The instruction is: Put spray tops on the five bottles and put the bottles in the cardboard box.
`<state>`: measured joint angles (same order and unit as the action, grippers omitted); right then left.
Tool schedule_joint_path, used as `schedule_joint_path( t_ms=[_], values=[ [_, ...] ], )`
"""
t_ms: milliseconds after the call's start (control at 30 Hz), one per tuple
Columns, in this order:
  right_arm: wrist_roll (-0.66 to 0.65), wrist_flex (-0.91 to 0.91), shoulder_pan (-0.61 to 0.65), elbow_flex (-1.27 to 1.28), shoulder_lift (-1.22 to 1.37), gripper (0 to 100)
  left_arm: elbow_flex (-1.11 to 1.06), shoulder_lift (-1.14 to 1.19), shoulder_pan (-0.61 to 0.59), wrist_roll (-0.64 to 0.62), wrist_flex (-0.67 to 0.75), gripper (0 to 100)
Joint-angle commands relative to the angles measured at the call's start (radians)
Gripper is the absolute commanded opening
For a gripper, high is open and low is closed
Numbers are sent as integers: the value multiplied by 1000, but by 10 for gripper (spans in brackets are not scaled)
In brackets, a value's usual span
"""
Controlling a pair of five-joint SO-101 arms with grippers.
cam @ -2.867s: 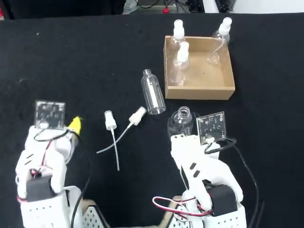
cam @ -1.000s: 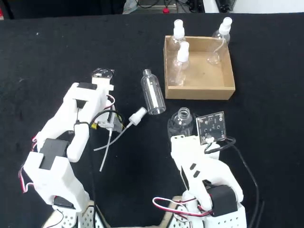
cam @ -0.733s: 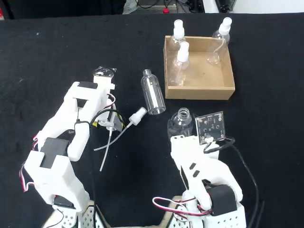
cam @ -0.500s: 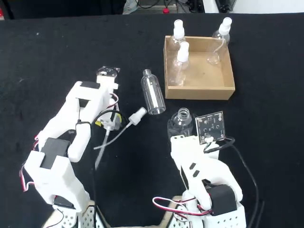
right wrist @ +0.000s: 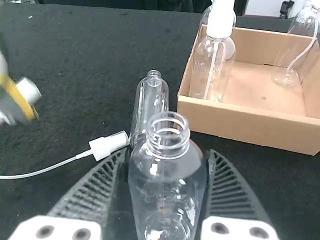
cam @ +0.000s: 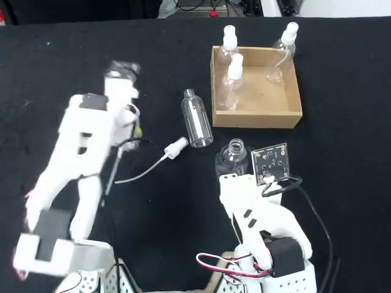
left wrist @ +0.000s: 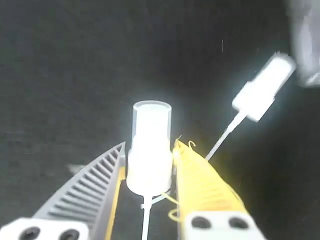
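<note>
Right claw (right wrist: 166, 154): clamped on bottle (right wrist: 166, 190), upright, mouth up.
Just beyond it: loose top (right wrist: 107, 145), tube running off sideways; second bottle (right wrist: 150, 107) lying flat, neck pointing away.
Farther: box (right wrist: 240, 120).
Left claw (left wrist: 150, 146): clamped on top (left wrist: 151, 125), head forward, tube back between the jaws.

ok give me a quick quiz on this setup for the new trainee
1. True or false: the bottle in the right gripper is already capped.
2. What does the left gripper hold?
3. How many capped bottles are in the cardboard box? A two, B three, C five.

Key: 1 false, its neck is open. 2 a spray top, pinched between the fingers. 3 B.
</note>
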<state>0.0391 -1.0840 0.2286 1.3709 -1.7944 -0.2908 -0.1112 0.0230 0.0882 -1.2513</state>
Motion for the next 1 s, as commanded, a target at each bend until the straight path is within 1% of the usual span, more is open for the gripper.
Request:
schedule_joint_path(
  t_ms=[0, 100, 167, 233, 300, 367, 467, 600, 700, 800, 967],
  values=[
    [6, 26, 12, -4, -27, 141, 65, -308, -22, -18, -14, 116],
    [6, 64, 12, 15, -27, 141, 61, -454, 10, -101, 48, 116],
    [6, 103, 12, 27, -27, 141, 61, -539, 38, -163, 121, 115],
    [6, 137, 12, 38, -28, 141, 61, -598, 93, -219, 196, 116],
    [8, 166, 12, 45, -28, 141, 61, -632, 157, -249, 269, 116],
    [8, 190, 28, 54, -28, 141, 61, -644, 216, -252, 330, 116],
    [8, 199, 95, 65, -28, 141, 61, -647, 280, -256, 399, 116],
    [6, 199, 166, 65, -28, 141, 68, -655, 369, -256, 433, 116],
    [6, 199, 175, 62, -28, 141, 85, -657, 421, -253, 433, 116],
    [6, 199, 175, 56, -28, 141, 107, -657, 449, -252, 437, 116],
    [6, 199, 175, 56, -28, 141, 116, -657, 486, -255, 563, 116]
  ],
)
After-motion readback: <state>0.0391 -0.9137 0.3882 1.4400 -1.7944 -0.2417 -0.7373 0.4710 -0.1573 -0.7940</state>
